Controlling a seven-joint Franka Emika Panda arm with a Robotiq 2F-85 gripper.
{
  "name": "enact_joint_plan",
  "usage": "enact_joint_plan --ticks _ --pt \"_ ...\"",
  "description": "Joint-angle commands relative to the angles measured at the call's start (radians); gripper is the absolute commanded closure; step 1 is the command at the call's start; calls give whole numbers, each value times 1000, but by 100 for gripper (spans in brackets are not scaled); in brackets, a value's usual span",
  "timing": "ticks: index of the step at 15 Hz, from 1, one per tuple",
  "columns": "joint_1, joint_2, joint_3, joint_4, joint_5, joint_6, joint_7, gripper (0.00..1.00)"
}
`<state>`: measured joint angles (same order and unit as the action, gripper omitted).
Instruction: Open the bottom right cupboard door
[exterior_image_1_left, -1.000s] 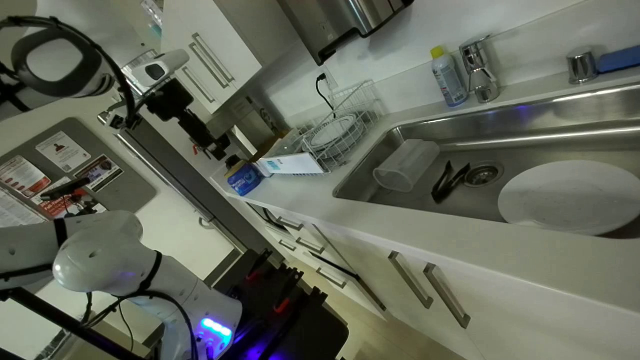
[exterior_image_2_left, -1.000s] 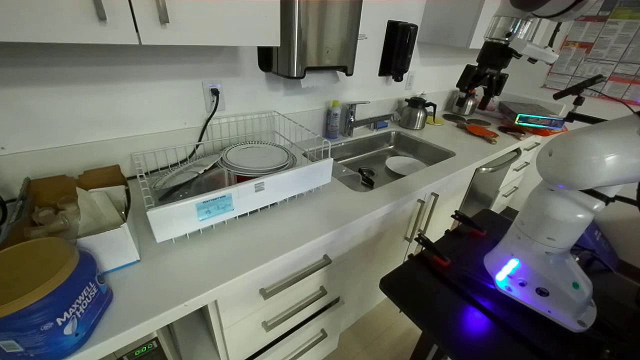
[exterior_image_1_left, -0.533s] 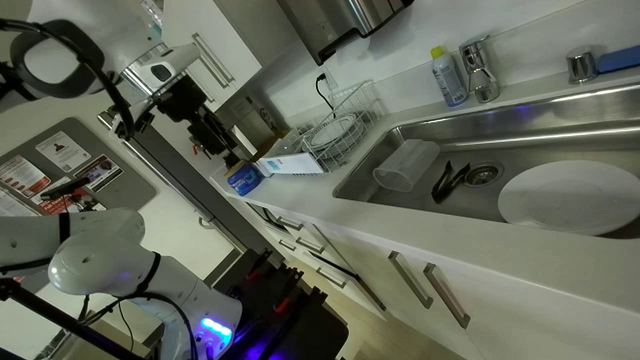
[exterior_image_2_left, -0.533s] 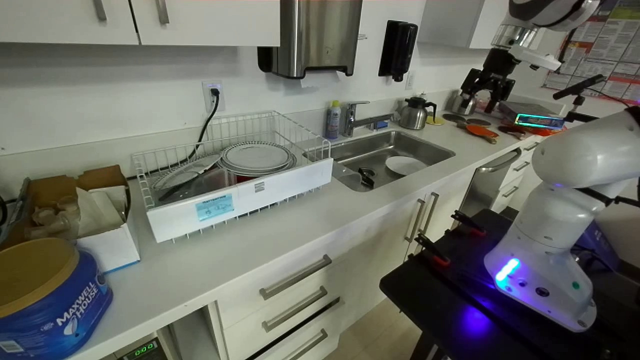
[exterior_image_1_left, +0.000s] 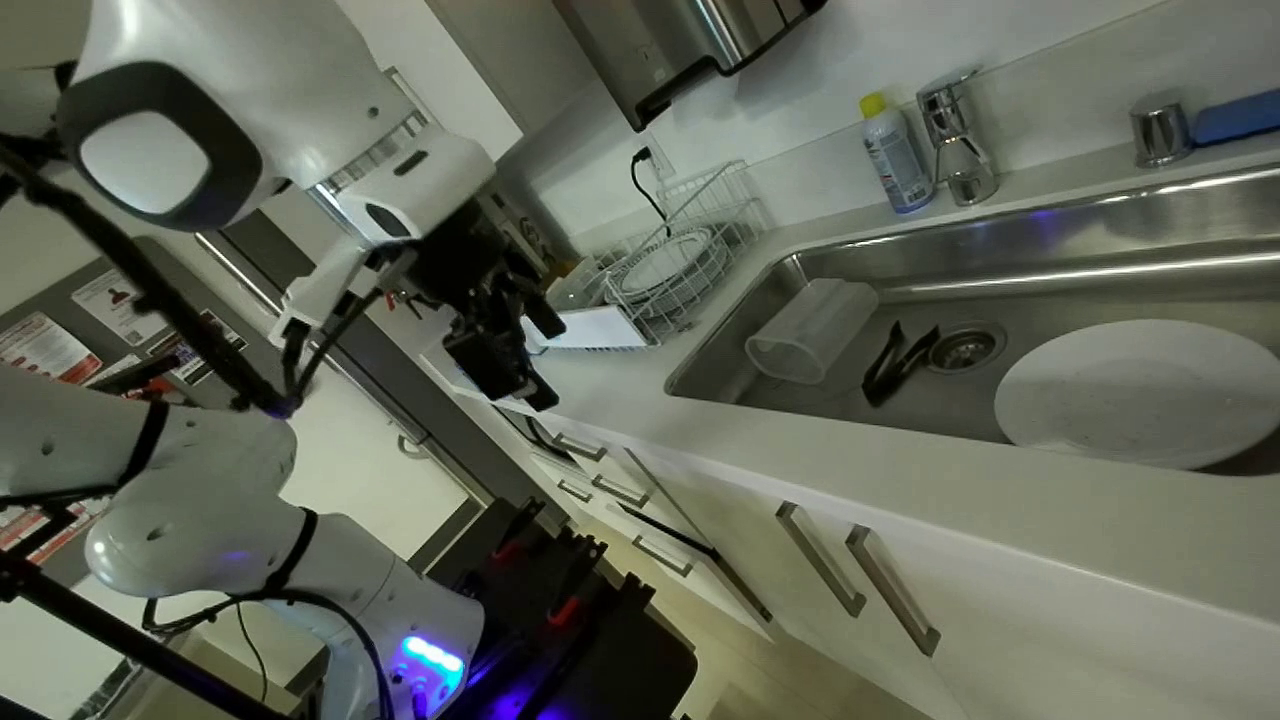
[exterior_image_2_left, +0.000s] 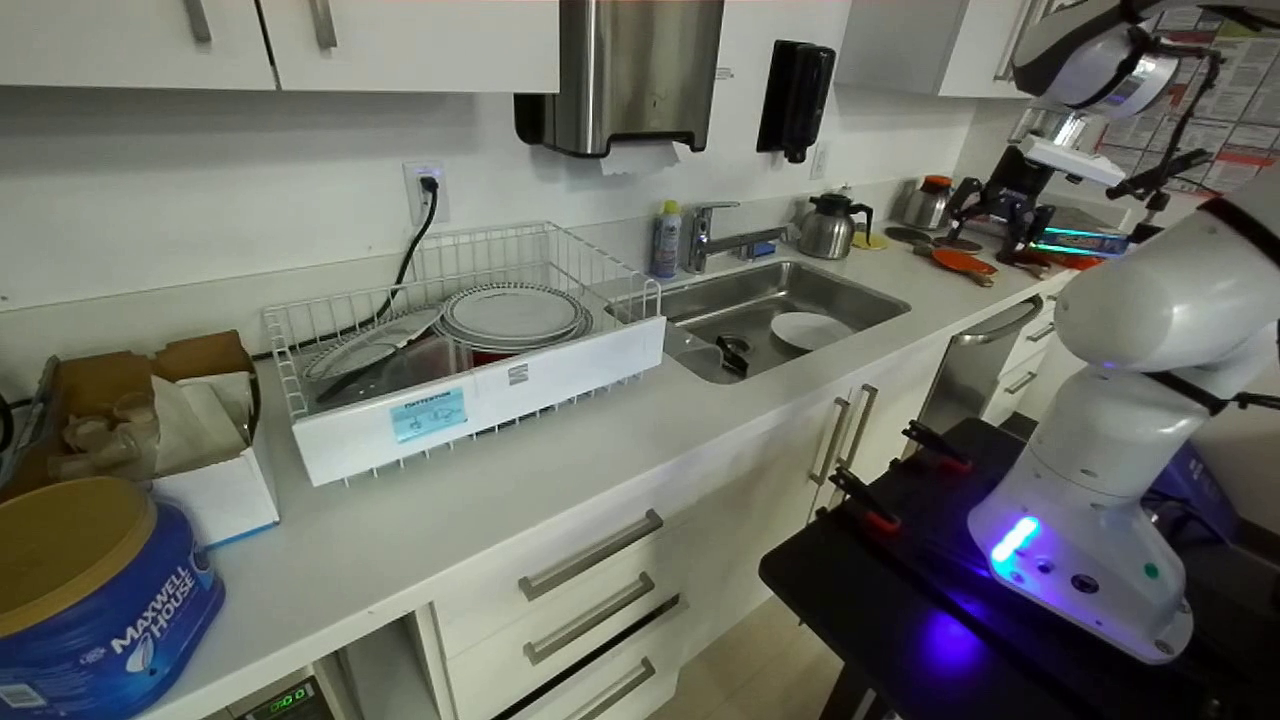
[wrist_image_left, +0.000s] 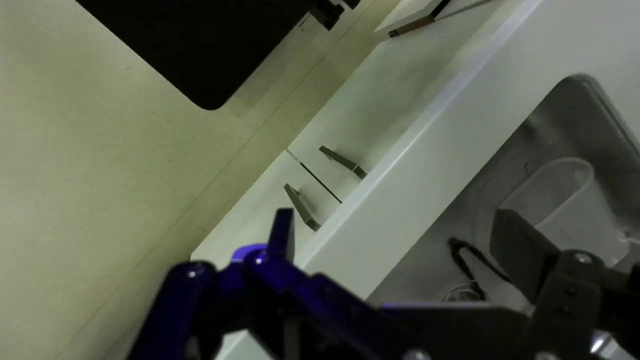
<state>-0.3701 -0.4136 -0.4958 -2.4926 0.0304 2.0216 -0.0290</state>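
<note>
Hovering: 1 pincer (exterior_image_1_left: 545, 357); btm R dr (exterior_image_1_left: 1080, 635) closed, 1 hdl (exterior_image_1_left: 888, 594).

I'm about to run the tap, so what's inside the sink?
In an exterior view, the sink holds a white plate, a translucent container and a black item near the drain. Anything under the white plate is covered and cannot be seen.

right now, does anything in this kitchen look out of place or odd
Yes: the lowest drawer in view below the counter looks slightly pulled out. A dark gap runs above its front, while the two drawers over it look shut. I see no spill or damage.
</note>
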Motion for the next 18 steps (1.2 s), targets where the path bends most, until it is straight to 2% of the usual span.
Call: enact_joint_plan --ticks 1,7,11,18 --pt "-33 184 -56 77 117 49 -11 0" --pt "-90 409 -170 115 342 128 -64 0" --pt "-147 511 -204 134 463 138 -114 0" --pt "-169 510 -195 129 427 130 -99 0"
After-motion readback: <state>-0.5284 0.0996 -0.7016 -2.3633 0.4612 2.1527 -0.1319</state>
